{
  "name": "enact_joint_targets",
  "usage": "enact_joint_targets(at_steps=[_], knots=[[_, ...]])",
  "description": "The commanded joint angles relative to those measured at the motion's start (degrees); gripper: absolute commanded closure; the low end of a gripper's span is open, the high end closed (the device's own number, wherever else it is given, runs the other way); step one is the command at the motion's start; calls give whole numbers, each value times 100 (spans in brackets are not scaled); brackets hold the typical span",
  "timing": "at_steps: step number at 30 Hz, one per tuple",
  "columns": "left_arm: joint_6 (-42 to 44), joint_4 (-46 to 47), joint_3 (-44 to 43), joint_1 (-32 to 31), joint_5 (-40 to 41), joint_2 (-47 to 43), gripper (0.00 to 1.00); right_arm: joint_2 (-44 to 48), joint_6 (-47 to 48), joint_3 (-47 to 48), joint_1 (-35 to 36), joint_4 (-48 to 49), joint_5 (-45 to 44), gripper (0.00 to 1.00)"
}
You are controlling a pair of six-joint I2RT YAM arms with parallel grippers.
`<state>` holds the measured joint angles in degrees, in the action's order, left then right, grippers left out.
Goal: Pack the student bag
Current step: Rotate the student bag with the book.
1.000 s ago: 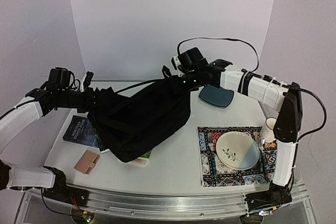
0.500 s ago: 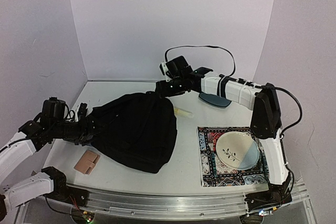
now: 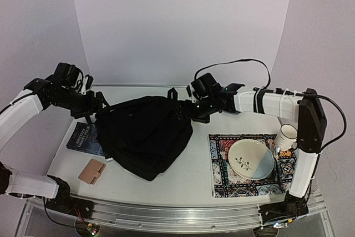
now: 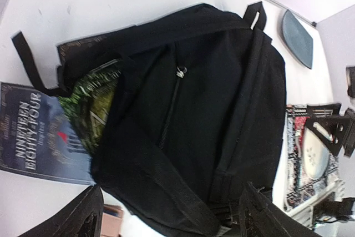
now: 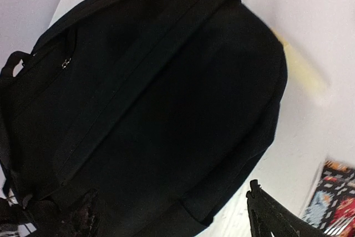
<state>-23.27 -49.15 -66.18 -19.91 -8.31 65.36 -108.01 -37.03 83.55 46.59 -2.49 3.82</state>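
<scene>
The student bag lies slumped on the table, left of centre, a big soft black heap with a strap loop poking up at its far edge. From the left wrist view its front faces up and a small metal zip pull shows near the middle.

The left gripper hangs at the bag's far-left edge. In its own camera the two fingers stand spread wide with the black fabric showing between them, pinching nothing. The right gripper sits at the bag's far-right corner. Its fingers are just as widely parted over the cloth and hold nothing either. Whether either claw touches the fabric, I cannot tell.

A green-covered book peeks out at the bag's left side; whether it is inside or underneath I cannot say. Beside it lies a dark blue book, partly covered by the bag, with a small tan case nearer the front edge.

Well off to the right is a patterned mat with a pale plate on it, and a white mug at the mat's far corner. A grey-blue oval dish lies beyond the bag.
</scene>
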Motion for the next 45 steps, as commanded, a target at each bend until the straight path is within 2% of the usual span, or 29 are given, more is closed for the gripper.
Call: enact_joint_targets(at_steps=[1, 9, 12, 14, 21, 27, 31, 38, 42, 45], knots=[[661, -566, -573, 35, 650, 82, 12, 194, -1306, -752, 413, 888, 295, 8], [1246, -263, -909, 280, 335, 1155, 11, -51, -2552, -1384, 901, 1889, -92, 3], [1450, -28, -972, 507, 16, 1582, 12, -299, -2629, -1328, 953, 1966, -8, 4], [1530, 108, -985, 582, -243, 1843, 14, -444, -2629, -1283, 953, 1988, 38, 10], [1571, 501, -378, 593, -1250, 2227, 23, -750, -2187, -909, 950, 1881, 211, 53], [1367, 798, 419, 589, -2275, 1788, 38, -594, -1483, -494, 823, 1391, 176, 99], [1157, 825, 735, 564, -2978, 1084, 47, -416, -627, 146, 695, 660, 82, 100], [445, 1062, 1183, 305, -4107, -168, 48, -344, 875, 1431, 361, -297, -124, 100], [-612, 2139, 1933, 32, -4579, -895, 48, -514, 1470, 1927, 68, -390, -29, 100], [-1336, 2974, 2448, -389, -4306, -1203, 48, -765, 1966, 2237, -57, -407, 104, 96]])
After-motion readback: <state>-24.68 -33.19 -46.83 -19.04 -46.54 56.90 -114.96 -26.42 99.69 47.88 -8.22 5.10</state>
